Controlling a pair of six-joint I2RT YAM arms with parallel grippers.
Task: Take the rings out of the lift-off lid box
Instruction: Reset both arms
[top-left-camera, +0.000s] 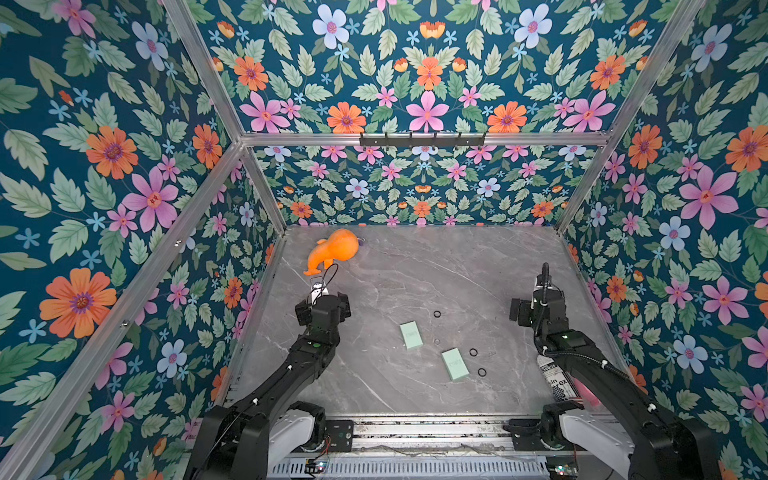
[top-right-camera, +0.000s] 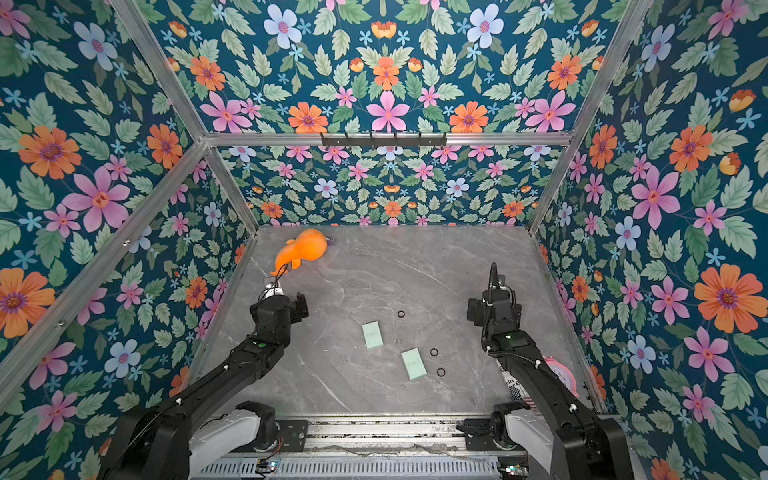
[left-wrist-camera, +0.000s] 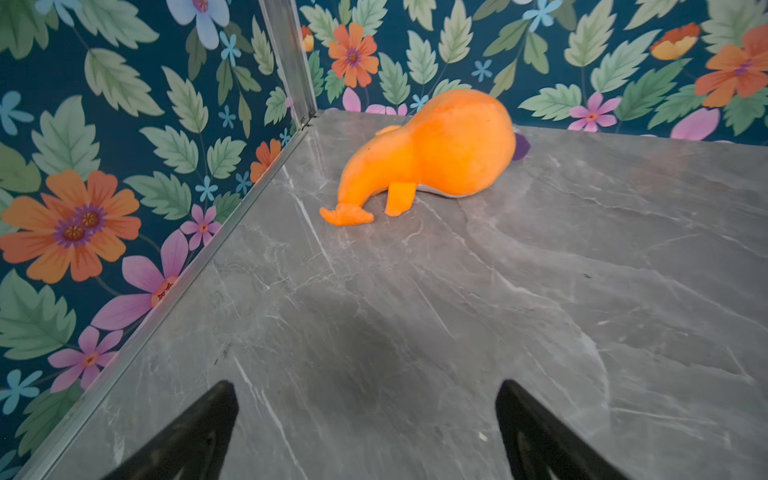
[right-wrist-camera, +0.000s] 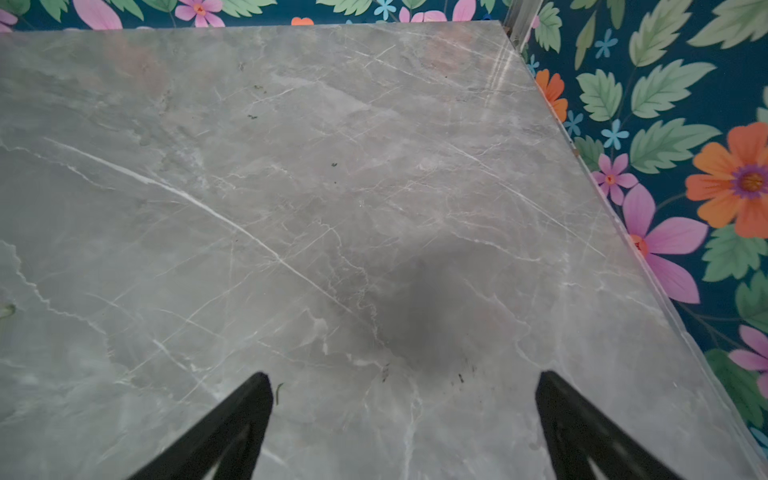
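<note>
Two mint-green box halves lie apart on the grey marble table (top-left-camera: 374, 270), one (top-left-camera: 411, 335) nearer the middle and one (top-left-camera: 455, 364) nearer the front; I cannot tell lid from base. Three black rings rest on the table outside them in both top views: one (top-left-camera: 437, 314) behind the halves and two (top-left-camera: 473, 352) (top-left-camera: 482, 372) to the right of the nearer half. A fainter small ring (top-left-camera: 436, 341) lies between the halves. My left gripper (top-left-camera: 323, 305) (left-wrist-camera: 365, 386) hovers open and empty at the left. At the right, my right gripper (top-left-camera: 538, 305) (right-wrist-camera: 404, 376) is open and empty too.
An orange plush toy (top-left-camera: 332, 251) (left-wrist-camera: 436, 153) lies in the back left corner, just beyond the left gripper. A newsprint-patterned item (top-left-camera: 555, 376) and a pink roll (top-right-camera: 561, 370) sit by the right wall under the right arm. Floral walls enclose the table on three sides.
</note>
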